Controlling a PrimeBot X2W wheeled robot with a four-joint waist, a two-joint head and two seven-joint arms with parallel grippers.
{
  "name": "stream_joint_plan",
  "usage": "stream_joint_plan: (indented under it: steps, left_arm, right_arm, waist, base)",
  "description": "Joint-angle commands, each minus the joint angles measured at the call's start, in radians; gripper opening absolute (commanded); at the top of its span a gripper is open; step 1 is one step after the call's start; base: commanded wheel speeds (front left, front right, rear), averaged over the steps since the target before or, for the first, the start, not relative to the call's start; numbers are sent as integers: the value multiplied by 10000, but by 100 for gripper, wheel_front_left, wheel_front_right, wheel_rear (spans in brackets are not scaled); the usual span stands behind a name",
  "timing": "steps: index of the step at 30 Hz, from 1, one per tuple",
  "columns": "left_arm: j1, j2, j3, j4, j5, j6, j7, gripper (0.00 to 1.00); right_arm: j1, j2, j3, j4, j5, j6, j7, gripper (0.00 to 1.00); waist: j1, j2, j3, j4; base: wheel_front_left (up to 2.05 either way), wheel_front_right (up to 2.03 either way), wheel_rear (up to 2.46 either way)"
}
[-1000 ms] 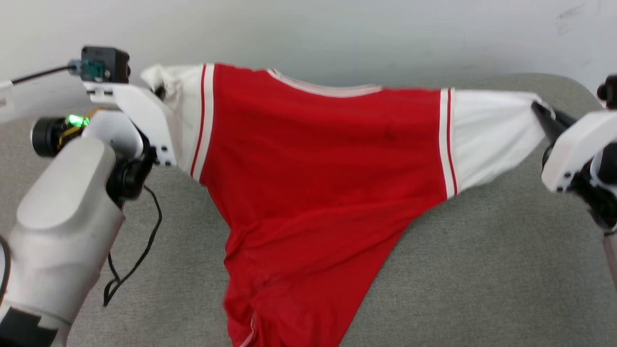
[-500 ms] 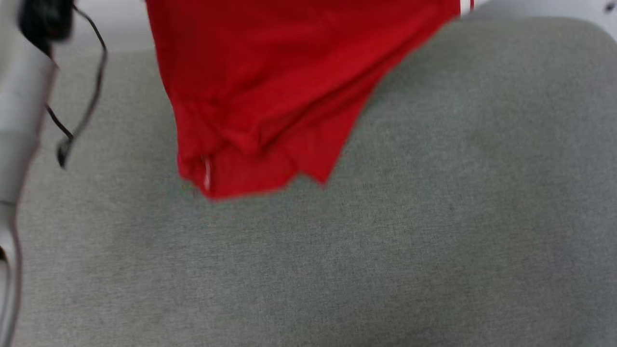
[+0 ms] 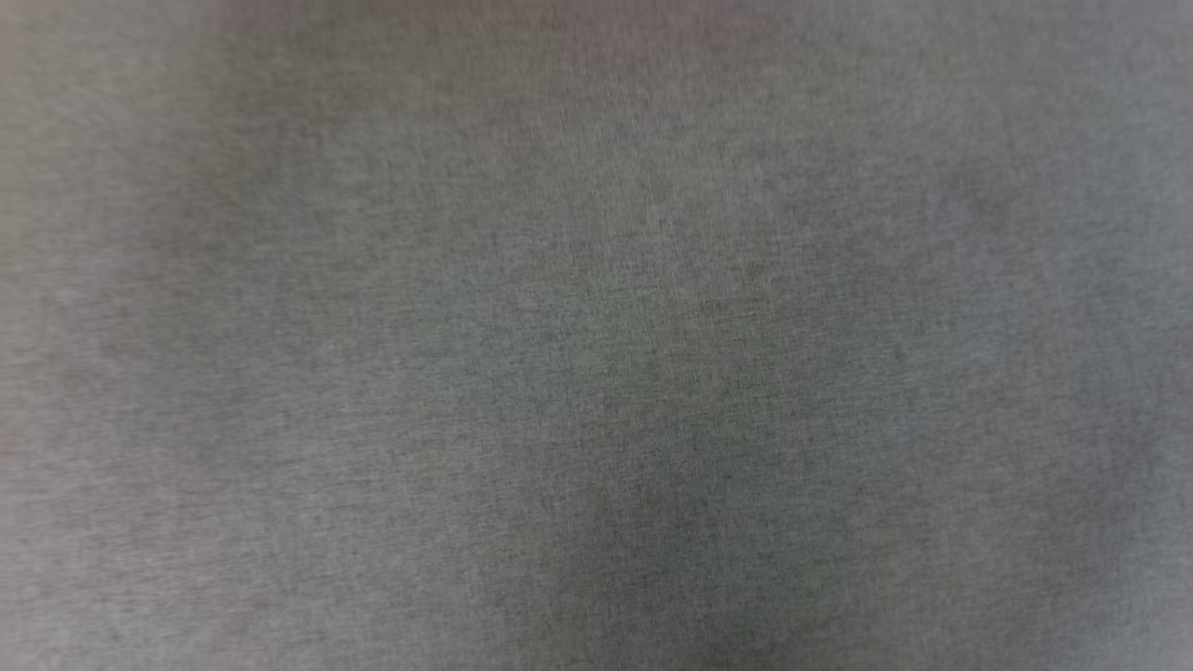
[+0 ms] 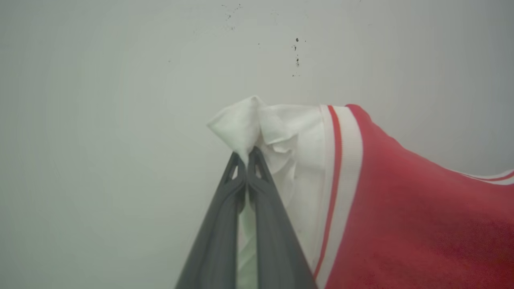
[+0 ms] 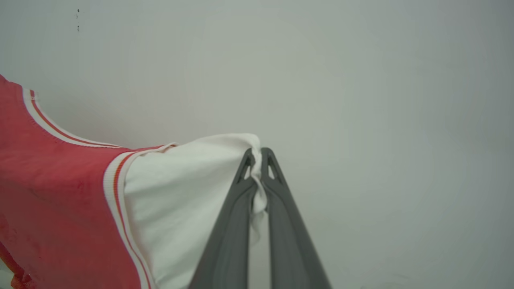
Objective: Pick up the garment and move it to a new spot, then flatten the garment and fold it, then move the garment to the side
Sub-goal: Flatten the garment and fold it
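We hold the garment (image 4: 401, 208) in the air by its white sleeve tips, left end effector (image 4: 245, 154) and right end effector (image 5: 259, 154) each pinched tight on one, and should keep both level and taut while lowering it onto the grey table (image 3: 596, 335).

The head view is soft all over: the weave of the grey counter (image 3: 280, 391) smears, and its light is flat and dim. A darker shadow patch runs from the centre to 6 o'clock, and a faint pinkish cast sits near 12 o'clock. Both wrist views are brighter, with even, diffuse light. The wall (image 4: 100, 100) dims toward the corners. The garment (image 4: 421, 208) looks hazy, its red washed out. The left end effector (image 4: 245, 156) and right end effector (image 5: 257, 154) blur toward 6 o'clock.
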Motion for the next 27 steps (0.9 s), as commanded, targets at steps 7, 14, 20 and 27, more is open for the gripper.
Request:
stream_joint_plan:
  steps: [7,14,20,27]
  left_arm:
    - [-82,-123,-16,242,-73,-106,-314,0]
    - [409,-416,-27,633,-351,-276,-626,0]
    - [1578,-681,22,885,-714,-640,-1050,0]
    - [4153,-766,271,320,-1237,-765,-1475,0]
  right_arm:
    - [-661,50,910,346,525,-10,-335,0]
    - [-471,120,1763,722,1241,-10,-719,0]
    - [394,-28,2591,698,1867,-10,-1107,0]
    - [2554,-633,3506,54,2693,-10,-1334,0]
  waist:
    - [-2,0,1085,-160]
    - [-2,0,1457,-77]
    - [-2,0,931,108]
    - [-2,0,-539,421]
  base:
    - [0,0,0]
    - [0,0,0]
    - [0,0,0]
    - [0,0,0]
